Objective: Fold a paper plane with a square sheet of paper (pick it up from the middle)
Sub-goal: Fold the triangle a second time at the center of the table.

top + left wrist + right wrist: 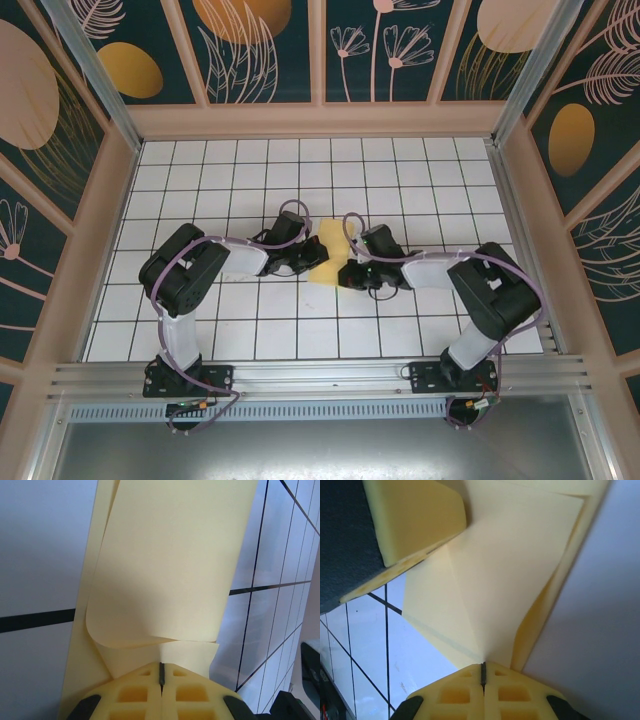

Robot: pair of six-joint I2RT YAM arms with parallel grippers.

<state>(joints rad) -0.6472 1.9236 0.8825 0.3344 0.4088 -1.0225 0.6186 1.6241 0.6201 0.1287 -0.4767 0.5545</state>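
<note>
Now, paper sheet (pixel 327 250) in left hand (pixel 161 675) and right hand (pixel 483 672), between them.

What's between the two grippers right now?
The partly folded yellow paper, in the top view; the left gripper and right gripper each pinch it from a side.

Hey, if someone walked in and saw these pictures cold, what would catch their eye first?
The pale-yellow paper at the middle of the white grid table, with two black arms meeting at it from either side. Up close, the left gripper and the right gripper are both shut, each seemingly pinching the partly folded sheet. Dark floral wall panels frame the table.
</note>
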